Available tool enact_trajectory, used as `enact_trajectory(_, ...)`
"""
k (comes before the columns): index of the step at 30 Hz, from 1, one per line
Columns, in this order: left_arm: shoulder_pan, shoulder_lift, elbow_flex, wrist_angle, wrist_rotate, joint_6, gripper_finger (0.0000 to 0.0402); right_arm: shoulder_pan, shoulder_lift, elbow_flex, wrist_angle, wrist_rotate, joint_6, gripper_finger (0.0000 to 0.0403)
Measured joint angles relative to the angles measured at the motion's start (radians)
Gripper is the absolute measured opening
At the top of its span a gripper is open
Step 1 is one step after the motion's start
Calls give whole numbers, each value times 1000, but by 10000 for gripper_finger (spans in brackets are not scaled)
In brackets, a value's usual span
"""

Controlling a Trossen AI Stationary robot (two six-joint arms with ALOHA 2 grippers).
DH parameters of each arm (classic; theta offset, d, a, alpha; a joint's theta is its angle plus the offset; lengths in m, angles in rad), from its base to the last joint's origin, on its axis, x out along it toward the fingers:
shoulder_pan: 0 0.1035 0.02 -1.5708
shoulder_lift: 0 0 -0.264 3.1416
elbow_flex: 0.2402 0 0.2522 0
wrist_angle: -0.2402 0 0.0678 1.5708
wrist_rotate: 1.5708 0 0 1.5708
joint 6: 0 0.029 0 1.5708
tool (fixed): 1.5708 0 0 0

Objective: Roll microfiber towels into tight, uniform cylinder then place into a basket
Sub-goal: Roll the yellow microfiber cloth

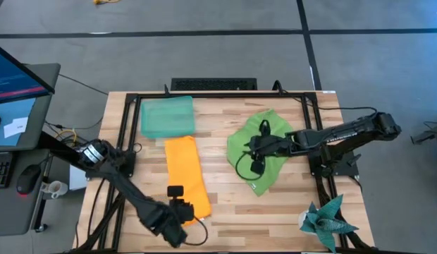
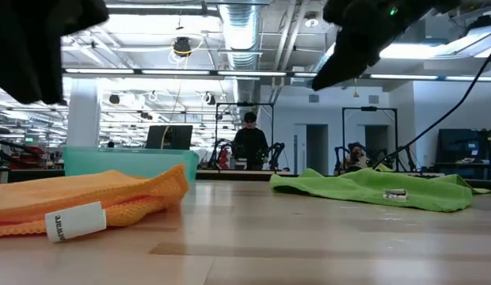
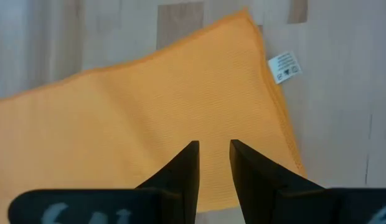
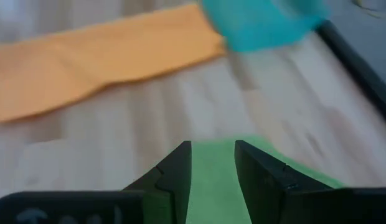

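The left claw (image 3: 213,163) hangs over the near end of the orange towel (image 1: 187,175), its two fingers (image 3: 182,174) parted by a narrow gap with nothing between them. The right claw (image 4: 212,163) hovers above the green towel (image 1: 264,149), at the edge that faces the orange towel; its fingers (image 4: 261,174) stand a little apart and grip nothing.

The orange towel lies folded into a long strip on the worktop (image 1: 225,204), with a white care label (image 2: 75,222) showing at its near corner. Its far end reaches just beside the basket (image 1: 166,116), which sits at the worktop's far side. The green towel lies loosely spread and rumpled to the right of the orange towel, apart from it, with bare wood between them. A spiky teal star-shaped object (image 1: 328,219) rests at the near right corner, well apart from the orange towel. Beyond the worktop a person (image 2: 250,142) stands in the room.
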Motion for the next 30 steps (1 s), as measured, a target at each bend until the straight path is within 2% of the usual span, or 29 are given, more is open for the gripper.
enact_trajectory(7, -101, 0, 0, -26, -122, -115, 82, 107, 0, 0, 140, -17, -3, 146)
enact_trajectory(14, -150, 1, -30, -8, -141, -238, 82, 198, 73, 0, 262, -17, -56, 146)
enact_trajectory(21, -133, 2, -34, 7, -147, -269, 82, 222, 214, 0, 410, -17, -206, 146)
enact_trajectory(26, -99, 2, -34, -20, -179, -259, 82, 200, 297, 0, 488, -16, -230, 146)
enact_trajectory(30, -61, 1, -49, -101, -232, -232, 82, 181, 312, 0, 489, -16, -215, 146)
